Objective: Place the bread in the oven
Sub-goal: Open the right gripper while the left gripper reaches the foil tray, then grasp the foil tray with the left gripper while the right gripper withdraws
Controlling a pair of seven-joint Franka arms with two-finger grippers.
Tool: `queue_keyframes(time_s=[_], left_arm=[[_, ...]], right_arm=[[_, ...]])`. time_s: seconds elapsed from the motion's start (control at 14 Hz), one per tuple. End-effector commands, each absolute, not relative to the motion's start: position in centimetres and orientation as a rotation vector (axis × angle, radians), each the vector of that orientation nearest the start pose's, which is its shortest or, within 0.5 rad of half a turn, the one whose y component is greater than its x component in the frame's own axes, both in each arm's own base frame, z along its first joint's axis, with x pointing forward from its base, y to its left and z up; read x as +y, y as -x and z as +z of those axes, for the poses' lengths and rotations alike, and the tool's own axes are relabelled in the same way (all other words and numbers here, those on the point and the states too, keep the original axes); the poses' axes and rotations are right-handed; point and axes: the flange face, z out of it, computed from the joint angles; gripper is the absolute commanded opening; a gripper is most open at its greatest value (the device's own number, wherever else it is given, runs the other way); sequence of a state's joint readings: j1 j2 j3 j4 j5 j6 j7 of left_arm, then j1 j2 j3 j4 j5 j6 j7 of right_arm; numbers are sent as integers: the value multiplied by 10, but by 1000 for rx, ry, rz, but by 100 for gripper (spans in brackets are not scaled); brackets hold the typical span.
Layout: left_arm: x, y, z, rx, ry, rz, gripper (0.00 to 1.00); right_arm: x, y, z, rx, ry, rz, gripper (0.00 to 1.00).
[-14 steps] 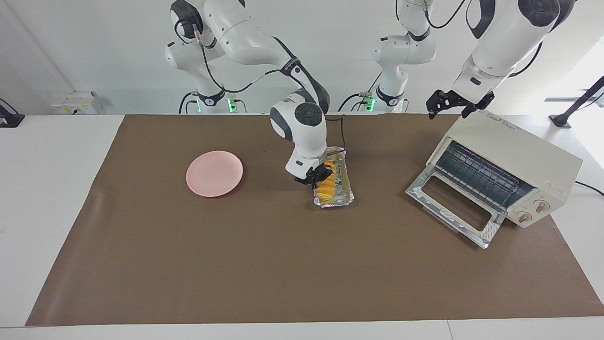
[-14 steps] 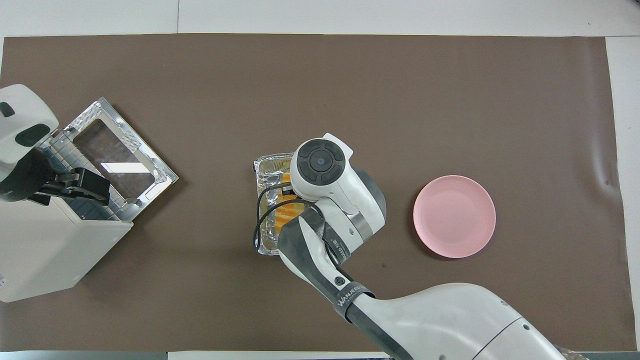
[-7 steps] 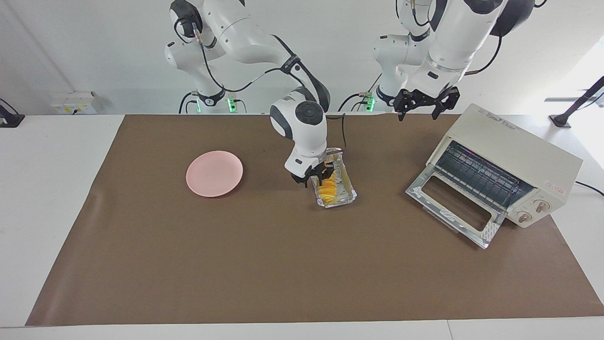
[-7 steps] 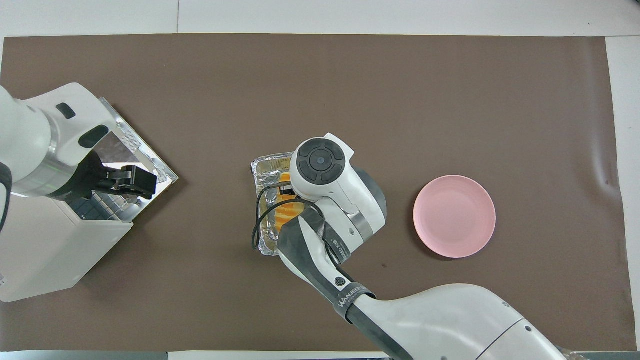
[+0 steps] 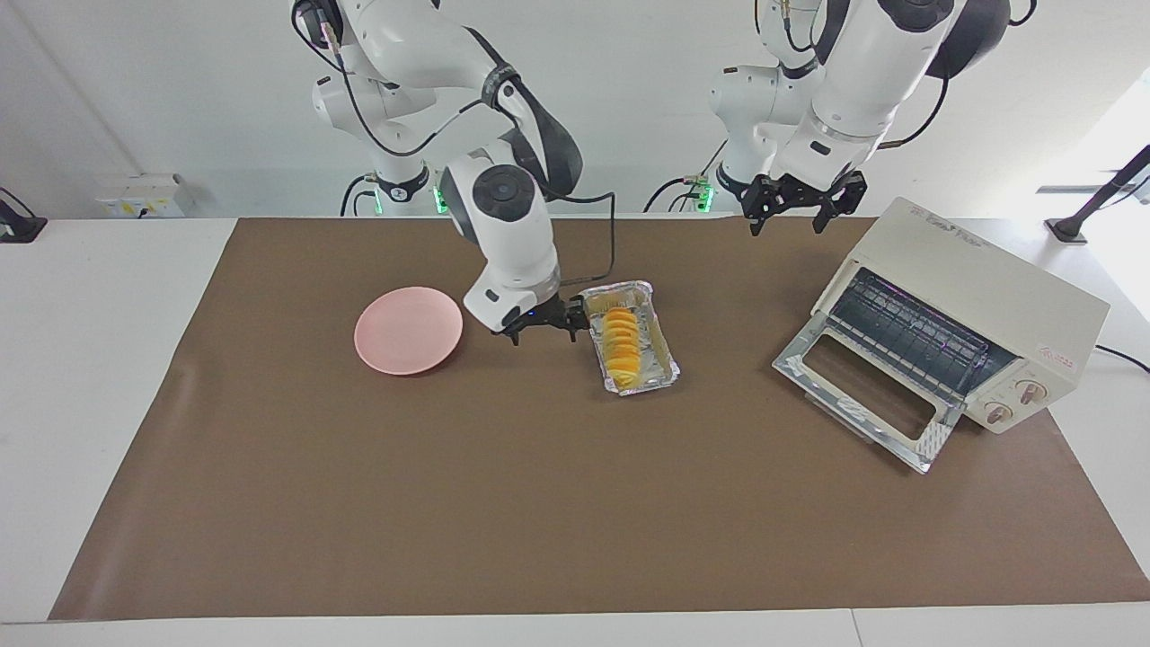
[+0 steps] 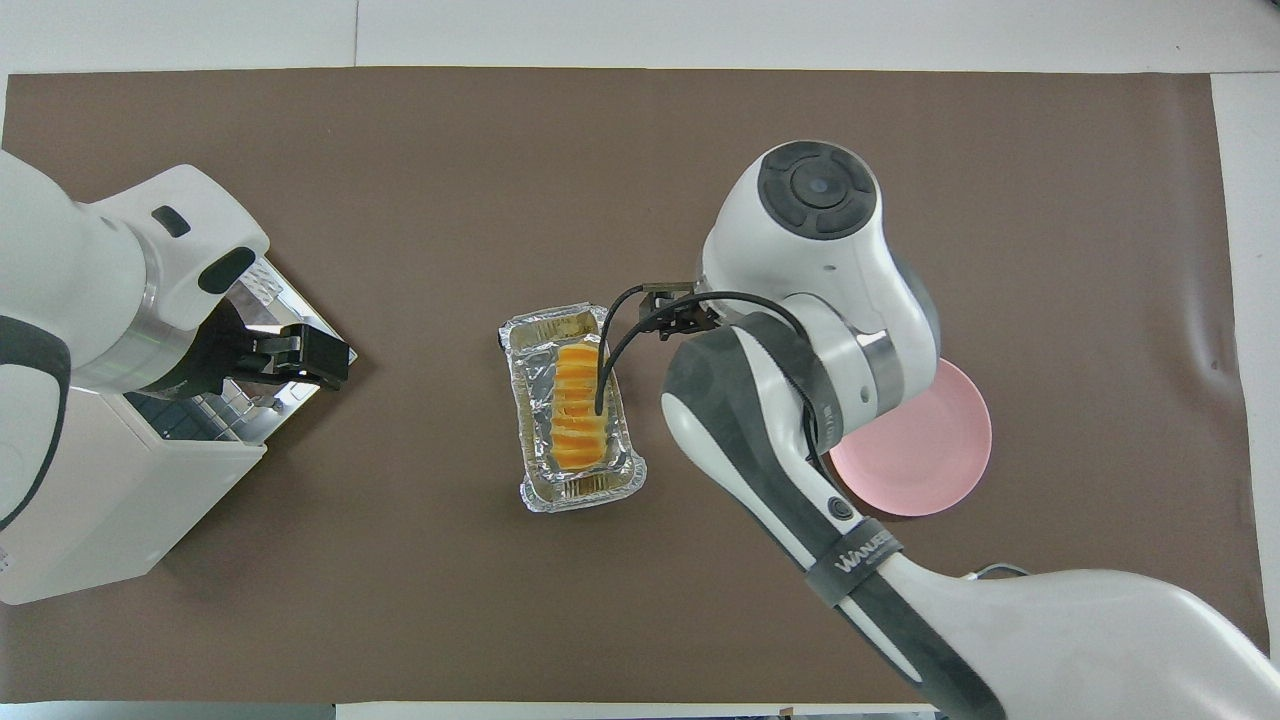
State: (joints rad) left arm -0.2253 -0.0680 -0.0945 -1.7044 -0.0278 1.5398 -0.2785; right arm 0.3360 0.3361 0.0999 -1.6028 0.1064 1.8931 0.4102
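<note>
— While the cream-white toaster oven at the left arm's end of the worktop has its glass door down, is anything inside?

— No. The ridged yellow-orange bread lies mid-worktop in the crinkled foil tray, just beside the right gripper, whose fingers are spread and empty. The left gripper waits open high above the worktop, near the oven's lowered door.

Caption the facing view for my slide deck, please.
Bread lies in foil tray; oven door open.
</note>
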Motion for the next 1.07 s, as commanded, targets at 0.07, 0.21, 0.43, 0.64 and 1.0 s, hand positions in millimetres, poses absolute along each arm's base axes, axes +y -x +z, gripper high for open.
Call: queue_keyframes(time_s=[0.07,0.21,0.43,0.64,1.0], left_arm=[[-221,-498,576,-63,3175,60,100],[-282,-499,547,-157,3182,46,100],[-388,-503,465,-250,3167,82,100],[-424,-487,410,-274,3150,102,100],[-440,-486,354,-361,3104,135,93]], right_arm=[[195,-613,469,-84,3014,166,100],[150,-618,483,-152,3010,154,100],[95,-616,509,-268,3047,123,100],[51,-608,536,-324,3077,90,100],[1,-571,599,-260,3125,40,100]])
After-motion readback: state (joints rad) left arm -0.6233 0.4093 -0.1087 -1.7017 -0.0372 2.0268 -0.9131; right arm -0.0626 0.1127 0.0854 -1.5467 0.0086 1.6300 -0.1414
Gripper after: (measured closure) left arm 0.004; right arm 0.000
